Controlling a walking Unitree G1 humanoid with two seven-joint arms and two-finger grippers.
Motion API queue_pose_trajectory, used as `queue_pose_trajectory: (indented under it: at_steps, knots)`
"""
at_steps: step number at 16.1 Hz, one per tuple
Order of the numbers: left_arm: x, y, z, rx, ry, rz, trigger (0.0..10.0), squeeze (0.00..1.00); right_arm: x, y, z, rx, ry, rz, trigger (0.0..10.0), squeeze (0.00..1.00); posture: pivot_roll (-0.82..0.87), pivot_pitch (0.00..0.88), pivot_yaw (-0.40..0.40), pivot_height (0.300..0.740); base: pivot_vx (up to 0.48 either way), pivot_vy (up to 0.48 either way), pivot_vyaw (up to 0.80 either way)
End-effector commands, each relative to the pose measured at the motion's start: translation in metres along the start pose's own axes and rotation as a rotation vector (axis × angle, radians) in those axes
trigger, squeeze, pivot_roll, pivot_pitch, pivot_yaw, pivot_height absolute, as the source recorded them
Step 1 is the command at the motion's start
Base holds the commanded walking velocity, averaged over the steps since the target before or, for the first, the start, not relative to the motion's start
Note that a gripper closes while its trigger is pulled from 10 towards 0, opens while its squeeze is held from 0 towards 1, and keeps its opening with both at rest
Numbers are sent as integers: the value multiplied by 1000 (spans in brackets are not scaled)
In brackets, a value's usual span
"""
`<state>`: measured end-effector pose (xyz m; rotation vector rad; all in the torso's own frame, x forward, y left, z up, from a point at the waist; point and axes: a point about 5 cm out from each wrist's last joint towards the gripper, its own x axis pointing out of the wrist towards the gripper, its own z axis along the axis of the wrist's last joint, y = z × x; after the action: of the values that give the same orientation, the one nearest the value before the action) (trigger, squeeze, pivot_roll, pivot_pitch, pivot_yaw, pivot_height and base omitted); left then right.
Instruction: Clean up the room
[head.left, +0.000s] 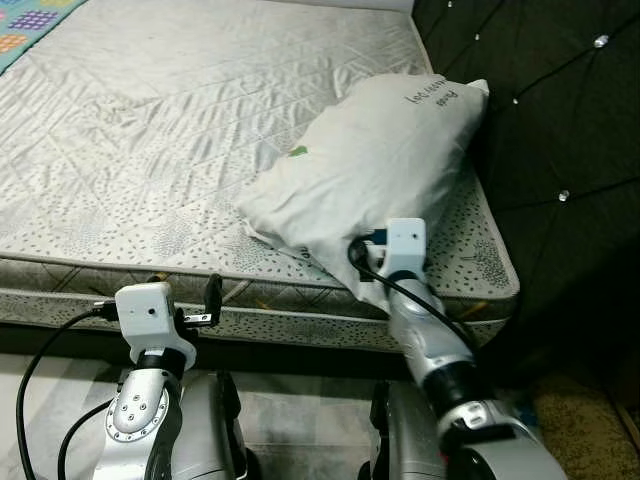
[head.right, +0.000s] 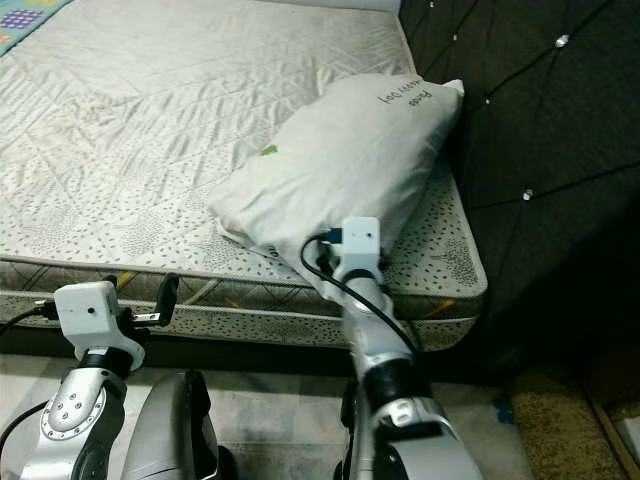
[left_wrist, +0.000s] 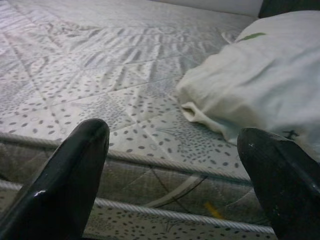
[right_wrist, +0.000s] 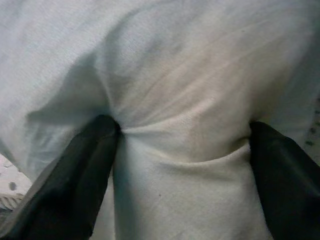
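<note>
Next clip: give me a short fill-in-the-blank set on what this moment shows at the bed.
1. The right gripper presses its fingers into the white ____.
2. The pillow lies on the bare mattress with its far end against the dark tufted ____.
3. The left gripper, fingers spread, holds ____.
4. The left gripper hovers just before the mattress's near ____.

Missing words: pillow; headboard; nothing; edge

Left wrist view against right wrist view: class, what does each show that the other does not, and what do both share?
Left wrist: the mattress top and its piped edge, with the left tool's fingers apart and touching nothing. Right wrist: the right tool's fingers pressed into bunched cloth, creases between them. Both share the white pillow.
</note>
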<state>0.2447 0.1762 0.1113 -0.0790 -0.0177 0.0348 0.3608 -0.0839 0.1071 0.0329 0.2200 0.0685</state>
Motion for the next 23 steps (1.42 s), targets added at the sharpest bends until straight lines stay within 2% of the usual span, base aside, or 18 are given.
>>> queue_pose_trajectory:
  at_steps: [1, 4, 7, 11, 17, 19, 20, 23]
  knots:
    - [-1, -2, 1, 4, 3, -13, 10000, 0, 3, 20, 4, 33, 3, 50, 0, 0, 111, 125, -56, 543, 0, 0, 0]
    - [-3, -4, 2, 5, 3, -18, 10000, 0, 10, 37, 20, 62, -18, 77, 0, 0, 123, 121, -57, 543, 0, 0, 0]
    - [-3, -3, 3, 4, 3, -11, 10000, 0, 14, 35, 22, 80, 1, 63, 0, 0, 125, 125, -62, 543, 0, 0, 0]
    - [-3, -5, 2, -2, 4, -11, 10000, 0, 13, 33, 8, 101, 72, 62, 0, 0, 120, 123, -69, 543, 0, 0, 0]
    - [-2, -6, 2, -1, 0, -10, 10000, 0, 13, 33, 4, 91, 88, 104, 0, 0, 115, 117, -71, 543, 0, 0, 0]
    - [-1, -7, 2, 0, -1, -12, 10000, 0, 15, 27, 6, 65, 80, 115, 0, 0, 118, 112, -72, 543, 0, 0, 0]
    - [0, -7, 3, 1, -3, -12, 10000, 0, 17, 19, 8, 48, 70, 114, 0, 0, 121, 110, -72, 543, 0, 0, 0]
    - [0, -3, 4, 6, -5, -4, 10000, 0, 22, -18, 24, -39, 15, 61, 0, 0, 118, 110, -70, 543, 0, 0, 0]
